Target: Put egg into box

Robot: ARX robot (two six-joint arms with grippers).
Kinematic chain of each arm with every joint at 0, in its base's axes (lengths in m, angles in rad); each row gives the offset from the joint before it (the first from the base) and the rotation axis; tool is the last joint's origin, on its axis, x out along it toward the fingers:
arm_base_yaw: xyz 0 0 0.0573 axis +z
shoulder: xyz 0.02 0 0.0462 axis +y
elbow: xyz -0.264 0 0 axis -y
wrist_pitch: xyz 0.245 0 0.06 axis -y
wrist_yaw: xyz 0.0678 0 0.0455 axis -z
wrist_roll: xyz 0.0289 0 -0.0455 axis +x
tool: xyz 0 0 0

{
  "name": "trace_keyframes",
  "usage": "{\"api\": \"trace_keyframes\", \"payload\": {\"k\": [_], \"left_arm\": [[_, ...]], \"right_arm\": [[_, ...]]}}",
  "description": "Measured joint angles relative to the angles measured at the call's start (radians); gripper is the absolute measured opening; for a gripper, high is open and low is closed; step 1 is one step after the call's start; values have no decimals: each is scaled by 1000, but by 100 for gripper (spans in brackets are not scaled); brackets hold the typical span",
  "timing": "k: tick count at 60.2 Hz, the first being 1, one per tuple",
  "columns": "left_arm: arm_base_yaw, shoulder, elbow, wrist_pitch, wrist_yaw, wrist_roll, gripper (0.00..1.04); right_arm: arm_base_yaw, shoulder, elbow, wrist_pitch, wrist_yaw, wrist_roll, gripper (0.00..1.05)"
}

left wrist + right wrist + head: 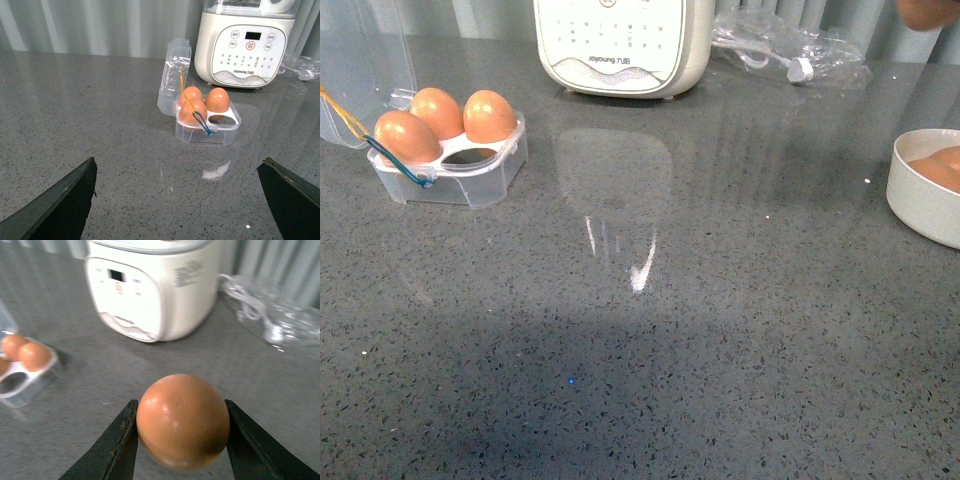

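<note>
One box (470,186) cell looks free; right gripper (180,407) clamps the egg (182,421), left gripper (180,162) gapes wide over open counter (650,350).

Near the counter's left edge sits a clear box (470,186), its lid (360,60) open, holding three eggs (438,110) with one cell empty. A white appliance (620,45) stands at the far edge. At the right edge, a white bowl (920,195) holds another egg (940,170).

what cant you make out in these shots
Front view: bowl cut off by the right edge, its egg count unknown.
Right wrist view: box blurred, cut off by the picture edge.
Right wrist view: egg in right gripper hides the counter behind it.
</note>
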Motion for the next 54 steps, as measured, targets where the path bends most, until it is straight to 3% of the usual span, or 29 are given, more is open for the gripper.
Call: {"api": "trace_keyframes", "payload": {"k": [14, 22, 54], "left_arm": [[0, 0, 0, 0, 0, 0, 98], [0, 0, 0, 0, 0, 0, 98], [0, 0, 0, 0, 0, 0, 98]], "right_arm": [[164, 137, 139, -28, -180, -10, 43], [206, 218, 206, -22, -282, -36, 43], [360, 535, 470, -74, -242, -66, 43]]}}
